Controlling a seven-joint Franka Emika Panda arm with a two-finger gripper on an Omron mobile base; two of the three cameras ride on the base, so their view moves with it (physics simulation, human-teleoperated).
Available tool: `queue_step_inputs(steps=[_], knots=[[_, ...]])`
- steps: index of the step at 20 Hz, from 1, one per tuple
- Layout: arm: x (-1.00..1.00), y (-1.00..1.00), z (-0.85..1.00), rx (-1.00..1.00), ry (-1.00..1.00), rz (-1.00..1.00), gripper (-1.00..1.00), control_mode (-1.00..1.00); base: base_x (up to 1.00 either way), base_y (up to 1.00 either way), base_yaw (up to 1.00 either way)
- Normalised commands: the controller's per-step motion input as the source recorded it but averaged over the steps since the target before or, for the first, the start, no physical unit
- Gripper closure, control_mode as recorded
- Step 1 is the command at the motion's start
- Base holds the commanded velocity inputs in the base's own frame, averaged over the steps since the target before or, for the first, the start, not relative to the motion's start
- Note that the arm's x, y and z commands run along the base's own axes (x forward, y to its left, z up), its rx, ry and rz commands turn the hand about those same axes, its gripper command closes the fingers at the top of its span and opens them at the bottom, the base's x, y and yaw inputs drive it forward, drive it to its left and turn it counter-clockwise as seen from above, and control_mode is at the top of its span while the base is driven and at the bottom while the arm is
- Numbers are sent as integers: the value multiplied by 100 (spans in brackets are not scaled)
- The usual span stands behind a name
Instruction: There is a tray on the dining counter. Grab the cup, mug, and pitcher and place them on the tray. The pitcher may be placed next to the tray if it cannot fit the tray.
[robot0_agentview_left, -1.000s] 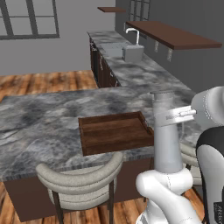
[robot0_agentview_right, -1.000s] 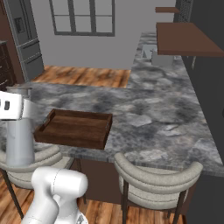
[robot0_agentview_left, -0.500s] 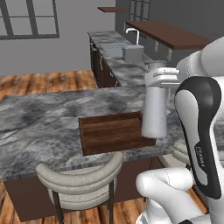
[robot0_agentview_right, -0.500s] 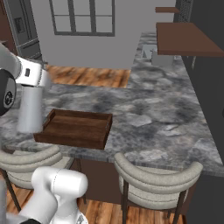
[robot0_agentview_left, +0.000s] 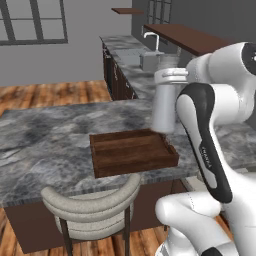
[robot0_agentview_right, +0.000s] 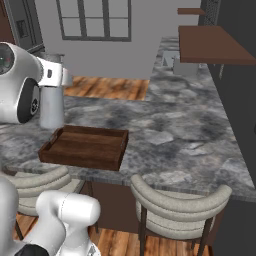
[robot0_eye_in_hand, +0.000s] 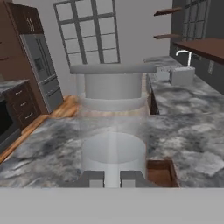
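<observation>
Right now the pitcher (robot0_agentview_left: 164, 105) hangs upright above the table (robot0_agentview_left: 45, 135), carried by the hand (robot0_eye_in_hand: 112, 178), whose two dark fingertips (robot0_eye_in_hand: 92, 178) are drawn nearly together on it; in the hand view its clear body and pale grey flared top rise straight up from between them. Seen from the left base view, the pitcher sits over the far right corner of the tray (robot0_agentview_left: 132, 152), its base seemingly a little above the tray's rim, though whether it touches the rim is hard to judge from this angle. From the right base view the pitcher (robot0_agentview_right: 51, 97) is at the tray's (robot0_agentview_right: 85, 146) far left corner, beside the arm's big white joint.

The tray lies near the table's front edge with nothing in it. Two pale upholstered chairs (robot0_agentview_right: 177, 205) are tucked under that front edge, one just below the tray (robot0_agentview_left: 92, 205). Beyond the table, a second marbled worktop carries a sink with a tap (robot0_agentview_left: 150, 52), under a dark wooden shelf (robot0_agentview_right: 210, 45). A steel fridge (robot0_eye_in_hand: 41, 72) stands by the windows.
</observation>
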Motion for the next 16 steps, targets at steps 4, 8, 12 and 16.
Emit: queue_step_inputs(steps=[4, 8, 12, 16], knots=[[74, 2, -6, 0, -19, 0, 100, -100, 0, 0, 0], [47, 13, -10, 2, -3, 0, 100, -100, 0, 0, 0], [38, 37, -12, 1, 0, -2, 100, -100, 0, 0, 0], [26, 39, -18, 0, -14, -1, 100, -100, 0, 0, 0]])
